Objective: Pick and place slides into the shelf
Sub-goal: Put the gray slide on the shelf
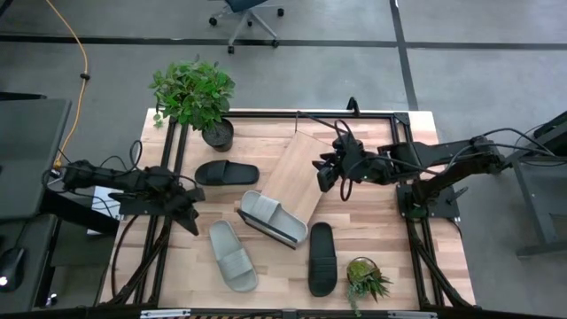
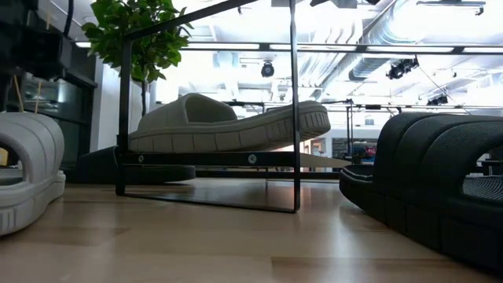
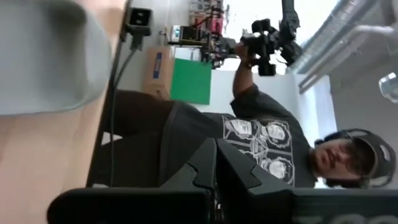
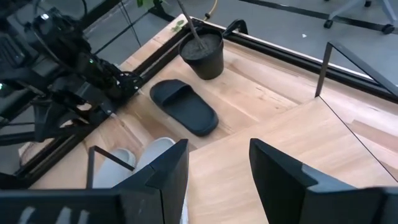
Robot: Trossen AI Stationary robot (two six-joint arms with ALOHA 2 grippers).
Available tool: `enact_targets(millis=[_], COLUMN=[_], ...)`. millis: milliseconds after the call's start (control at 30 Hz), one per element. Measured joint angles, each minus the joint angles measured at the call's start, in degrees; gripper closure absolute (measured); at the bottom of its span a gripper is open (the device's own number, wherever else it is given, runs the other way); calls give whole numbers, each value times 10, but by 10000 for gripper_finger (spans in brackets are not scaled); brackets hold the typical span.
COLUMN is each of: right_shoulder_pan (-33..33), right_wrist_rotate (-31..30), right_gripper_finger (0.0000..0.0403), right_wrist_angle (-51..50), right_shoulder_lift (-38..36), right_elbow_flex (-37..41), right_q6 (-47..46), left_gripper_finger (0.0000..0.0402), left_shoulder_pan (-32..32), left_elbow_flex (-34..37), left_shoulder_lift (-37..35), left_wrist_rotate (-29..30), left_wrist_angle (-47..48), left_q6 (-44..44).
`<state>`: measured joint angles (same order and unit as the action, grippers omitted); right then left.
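The right jaws [image 1: 330,176] are hanging apart and empty over the shelf [image 1: 297,173]. The left jaws [image 1: 188,215] are squeezed tight on nothing, by the tabletop's [image 1: 266,275] left side. One grey slide [image 1: 273,218] is sitting on the shelf's end. I think three are waiting: a grey slide [image 1: 232,255] and two black slides [image 1: 227,173] [image 1: 322,258] on the tabletop.

Grey floor [image 1: 292,75], office chair [image 1: 248,18] beyond table

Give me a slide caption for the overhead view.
One grey-green slide lies on the shelf; right gripper hovers open above the shelf, three slides wait on the table.
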<state>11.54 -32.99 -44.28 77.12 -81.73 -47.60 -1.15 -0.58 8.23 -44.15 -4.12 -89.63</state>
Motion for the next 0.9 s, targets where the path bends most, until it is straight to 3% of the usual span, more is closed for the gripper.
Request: enact_targets(millis=[267, 567, 767, 900], right_shoulder_pan=[0, 0, 0, 0], right_wrist_rotate=[2, 2, 2, 3], right_gripper_finger=[243, 243, 243, 243], right_wrist_angle=[-23, -60, -85, -103], right_shoulder_lift=[0, 0, 0, 0], right_elbow_flex=[0, 0, 0, 0], right_q6=[-3, -4, 0, 0], left_gripper_finger=[401, 401, 401, 401], left_shoulder_pan=[0, 0, -5, -42], left_elbow_flex=[-83, -216, -260, -260], left_shoulder_lift=[66, 178, 246, 271], left_wrist_rotate=[17, 87, 101, 129], left_wrist_angle=[65, 294, 326, 331], left_q6=[69, 211, 296, 319])
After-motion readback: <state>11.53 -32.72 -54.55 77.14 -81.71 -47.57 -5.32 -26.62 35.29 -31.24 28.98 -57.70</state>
